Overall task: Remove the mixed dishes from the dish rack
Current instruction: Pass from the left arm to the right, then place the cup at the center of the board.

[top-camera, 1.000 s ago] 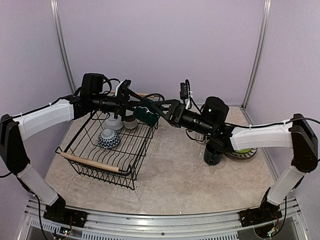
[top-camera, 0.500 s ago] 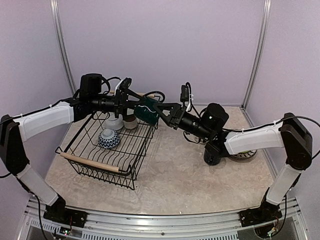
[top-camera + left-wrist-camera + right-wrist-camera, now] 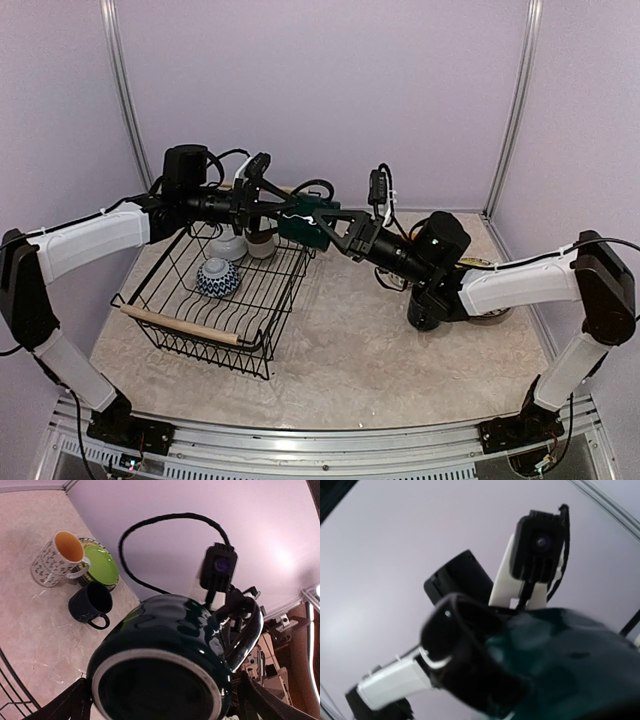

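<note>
A dark green mug (image 3: 300,222) hangs in the air over the far right corner of the dish rack (image 3: 190,328), between both grippers. My right gripper (image 3: 326,226) is shut on its rim; one dark finger (image 3: 465,650) overlaps the green body (image 3: 580,660). My left gripper (image 3: 274,210) is open, and its fingers (image 3: 75,705) stand wide on either side of the mug's base (image 3: 160,685), slightly apart from it. Inside the rack lie a blue patterned bowl (image 3: 217,277), a grey bowl (image 3: 227,247) and a small cup (image 3: 261,245).
On the table to the right stand a dark mug (image 3: 427,308) (image 3: 90,602), a patterned white mug (image 3: 57,560) and a lime green plate (image 3: 100,565) on a stack. The rack's black wires (image 3: 7,690) show at the left wrist view's lower left.
My right gripper has reached in and shut on the green mug. The left jaws have spread wider. The mug has shifted slightly to the right.
</note>
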